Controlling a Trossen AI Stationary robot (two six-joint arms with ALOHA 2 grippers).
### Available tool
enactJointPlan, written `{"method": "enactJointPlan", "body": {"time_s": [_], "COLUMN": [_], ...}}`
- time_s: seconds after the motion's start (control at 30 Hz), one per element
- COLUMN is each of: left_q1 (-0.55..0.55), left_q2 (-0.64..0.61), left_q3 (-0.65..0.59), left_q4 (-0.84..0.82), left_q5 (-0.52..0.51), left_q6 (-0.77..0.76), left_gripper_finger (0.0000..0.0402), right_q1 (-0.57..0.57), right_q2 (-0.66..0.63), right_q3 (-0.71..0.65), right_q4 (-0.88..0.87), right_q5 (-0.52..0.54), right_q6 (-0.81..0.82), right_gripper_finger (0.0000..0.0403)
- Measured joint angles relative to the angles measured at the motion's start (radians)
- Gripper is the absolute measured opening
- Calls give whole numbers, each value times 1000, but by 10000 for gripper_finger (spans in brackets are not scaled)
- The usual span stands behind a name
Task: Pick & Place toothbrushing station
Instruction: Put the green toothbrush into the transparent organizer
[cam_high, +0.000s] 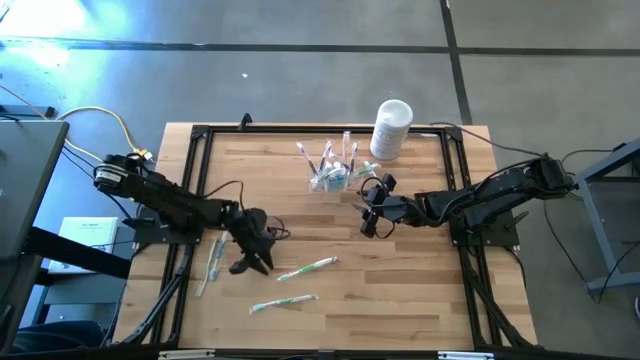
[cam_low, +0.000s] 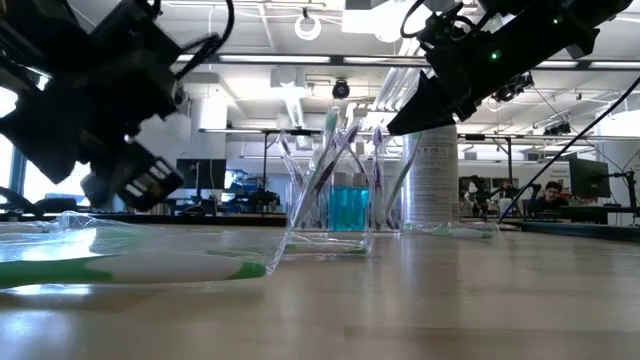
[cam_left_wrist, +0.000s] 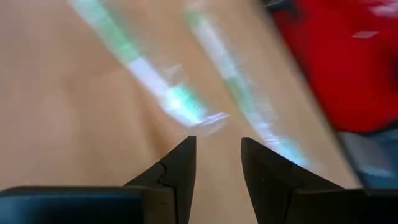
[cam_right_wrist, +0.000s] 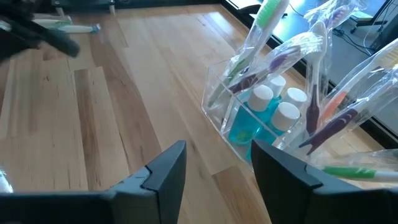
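Note:
The toothbrushing station (cam_high: 333, 172) is a clear plastic holder that stands on the table's far middle. It holds several wrapped toothbrushes upright and small blue bottles with white caps (cam_right_wrist: 273, 102). It also shows in the low view (cam_low: 335, 205). My right gripper (cam_high: 368, 212) is open and empty, just right of and nearer than the station, and its fingers point toward it (cam_right_wrist: 217, 158). My left gripper (cam_high: 256, 256) is open and empty at the table's left middle, above wrapped green-and-white toothbrushes (cam_left_wrist: 180, 102) that lie flat on the table.
A white cylindrical container (cam_high: 391, 128) stands at the far right, behind the station. Wrapped toothbrushes lie on the table, one at centre (cam_high: 306, 267), one nearer the front (cam_high: 283, 302) and two at the left (cam_high: 211, 263). A black frame (cam_high: 200, 135) borders the tabletop.

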Motion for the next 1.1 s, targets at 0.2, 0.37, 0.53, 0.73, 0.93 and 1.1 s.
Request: {"method": "enactJointPlan", "body": {"time_s": [0.2,0.37,0.53,0.73,0.93,1.1], "left_q1": [-50,-81,-104,-114,-90,-59], "left_q2": [34,61,61,61,60,49], "left_q3": [1,1,1,1,11,147], "left_q4": [4,43,55,83,75,-200], "left_q5": [-145,-169,-187,-188,-112,-81], "left_q6": [-108,-177,-227,-279,-335,-270], "left_gripper_finger": [124,124,124,134,158,170], "right_q1": [0,0,0,0,0,0], "right_q2": [0,0,0,0,0,0], "right_q3": [0,0,0,0,0,0], "right_q4": [0,0,1,5,5,4], "right_q5": [-2,-2,-2,-2,-3,-3], "right_q6": [0,0,0,0,0,0], "right_gripper_finger": [173,173,173,173,173,173]}}
